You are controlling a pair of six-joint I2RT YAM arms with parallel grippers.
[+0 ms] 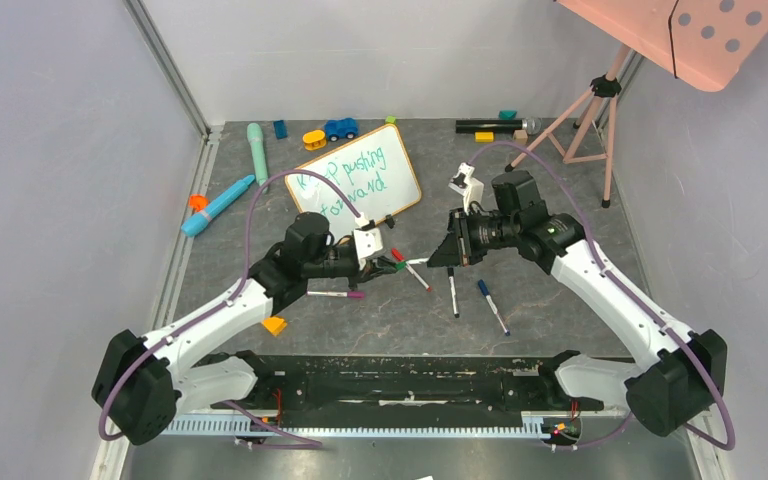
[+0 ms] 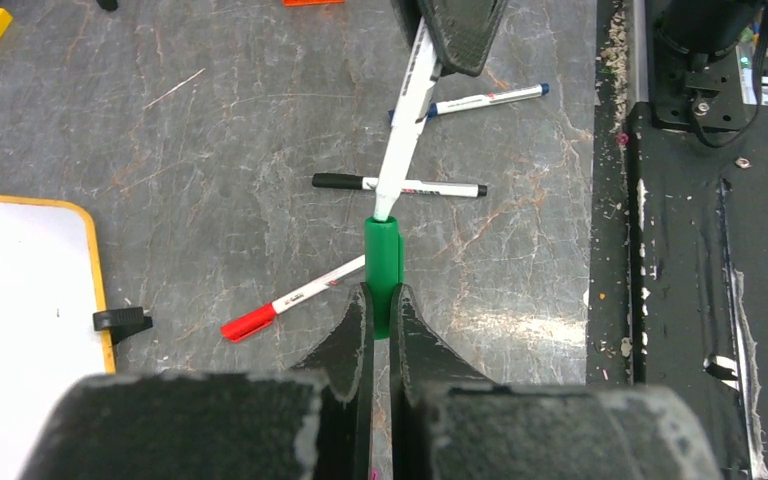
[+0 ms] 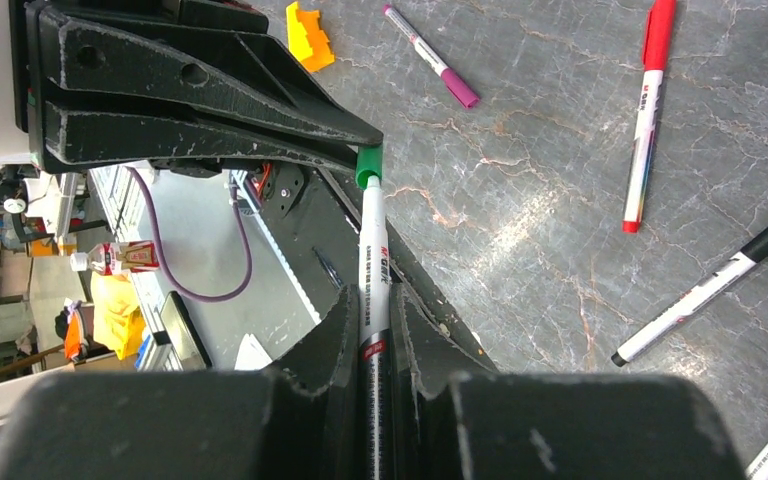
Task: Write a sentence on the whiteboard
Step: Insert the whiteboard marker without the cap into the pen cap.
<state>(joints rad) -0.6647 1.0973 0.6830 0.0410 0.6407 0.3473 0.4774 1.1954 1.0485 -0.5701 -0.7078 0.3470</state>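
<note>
The orange-framed whiteboard (image 1: pixel 400 185) is sitting far-centre, just left of middle, skewed so its right end is pointing farther back. It's showing the sentence (image 1: pixel 355 162) in green, two lines, reading "Keep pushing forward" I think, since the first word is partly hidden.

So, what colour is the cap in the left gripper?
Green; the cap shows best in the left wrist view.

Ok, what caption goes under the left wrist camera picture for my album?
The left gripper pinches the green cap while the right gripper holds the marker's white barrel above spare pens.
</note>
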